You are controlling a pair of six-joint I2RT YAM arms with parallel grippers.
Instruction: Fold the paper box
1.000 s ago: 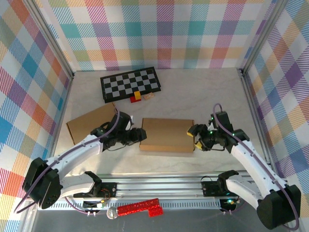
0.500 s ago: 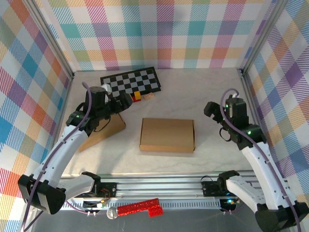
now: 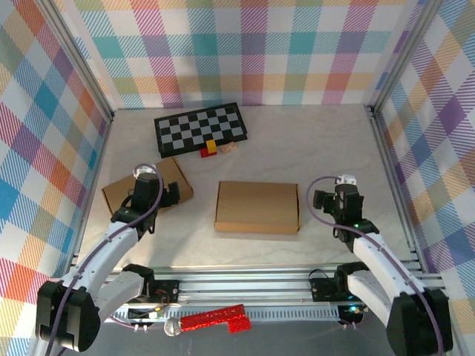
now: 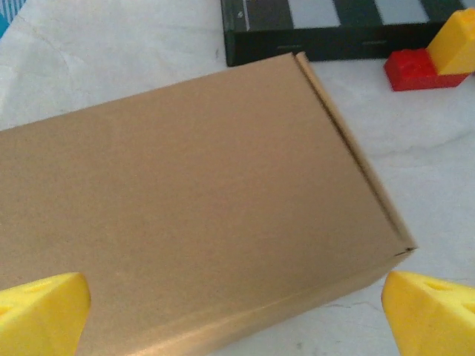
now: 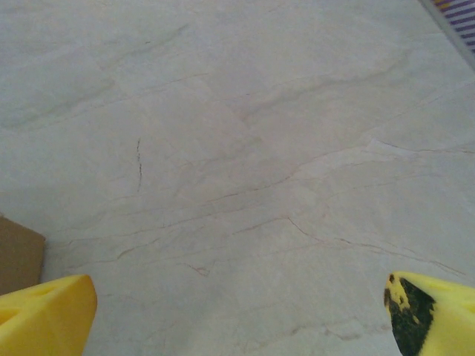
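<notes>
The paper box (image 3: 256,206) lies closed and flat in the middle of the table, with neither gripper touching it. My left gripper (image 3: 168,196) hovers open to its left, over a second brown cardboard box (image 3: 122,191). In the left wrist view that second box (image 4: 185,200) spreads beneath the open gripper (image 4: 237,319), whose yellow fingertips (image 4: 41,315) hold nothing. My right gripper (image 3: 321,200) is open just right of the paper box. In the right wrist view it (image 5: 241,315) hangs over bare table, and a brown box corner (image 5: 18,256) shows at the left edge.
A black and white checkerboard (image 3: 200,127) lies at the back, with red and yellow bricks (image 3: 211,147) and a pale block (image 3: 228,147) at its near edge. Metal frame posts and plaid walls bound the table. A red object (image 3: 215,320) lies on the front rail.
Both grippers have let go of the paper box's ends, opened wide and drawn back. The left arm swung away to the left and now sits low over the second box.
</notes>
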